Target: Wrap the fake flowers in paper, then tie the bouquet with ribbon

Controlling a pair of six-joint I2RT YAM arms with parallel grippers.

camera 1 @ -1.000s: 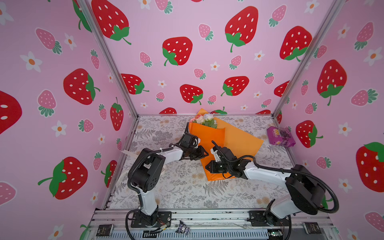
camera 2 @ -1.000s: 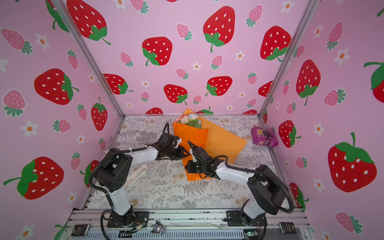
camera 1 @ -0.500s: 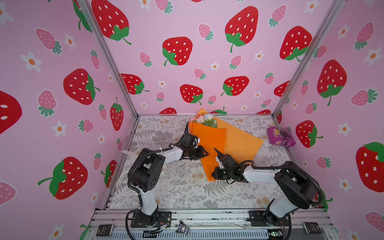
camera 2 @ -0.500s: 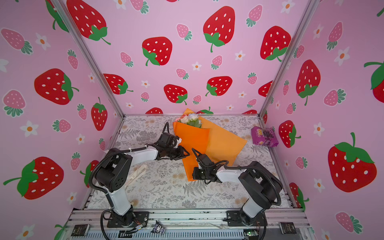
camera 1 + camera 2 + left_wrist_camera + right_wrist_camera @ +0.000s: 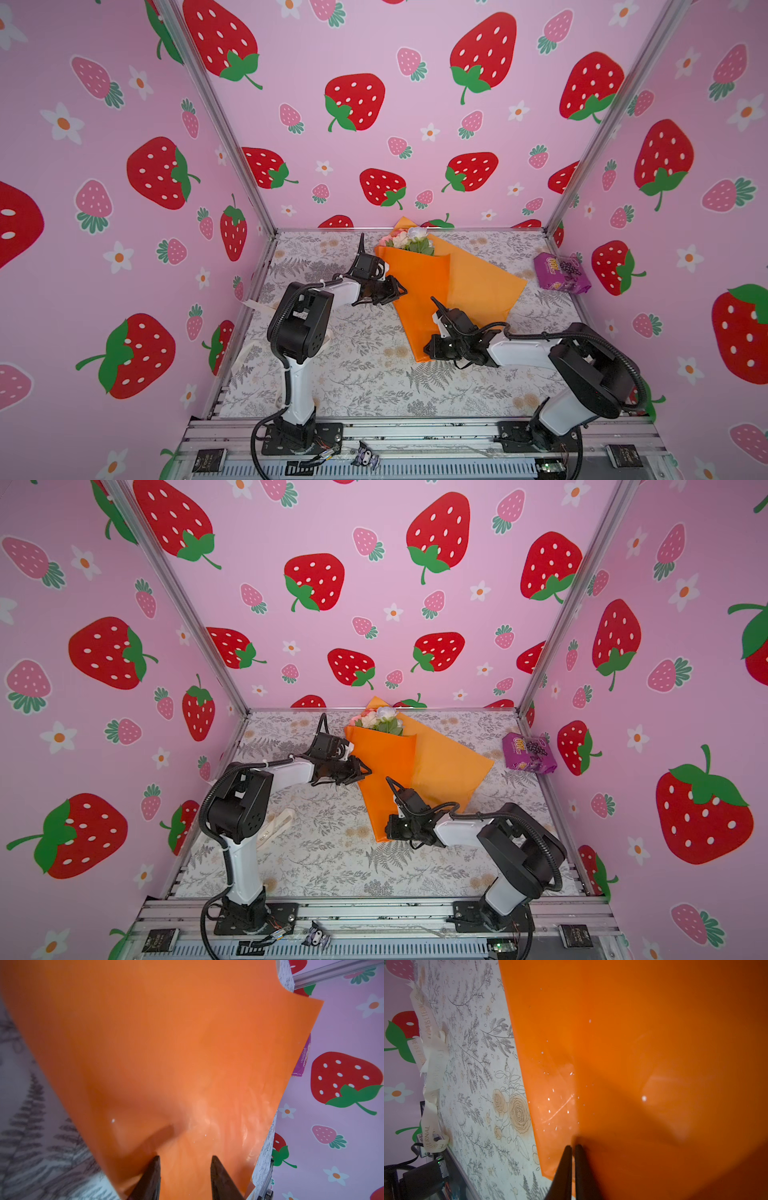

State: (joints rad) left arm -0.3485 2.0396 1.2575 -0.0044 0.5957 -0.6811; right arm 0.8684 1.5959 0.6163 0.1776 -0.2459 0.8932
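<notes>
The bouquet of fake flowers (image 5: 409, 241) (image 5: 380, 721) lies at the back of the table, its small pink and white roses poking out of glossy orange wrapping paper (image 5: 419, 282) (image 5: 386, 766). My left gripper (image 5: 400, 291) (image 5: 365, 771) (image 5: 185, 1159) is at the wrap's left edge, open, its two fingers spread against the orange sheet. My right gripper (image 5: 428, 347) (image 5: 388, 829) (image 5: 573, 1147) is at the wrap's near tip. Its fingers are pinched together on a fold of the paper (image 5: 633, 1064). The stems are hidden inside the wrap.
A cream ribbon (image 5: 274, 825) (image 5: 432, 1059) with printed lettering lies along the left side of the floral table cover, behind the left arm. A purple snack packet (image 5: 561, 272) (image 5: 528, 754) leans against the right wall. Strawberry-patterned walls enclose three sides.
My right gripper has slid down the wrap to its near tip and pinched tighter on the paper. The wrap's lower part now looks narrower. The left gripper has moved back and to the left, up along the wrap's left edge.
</notes>
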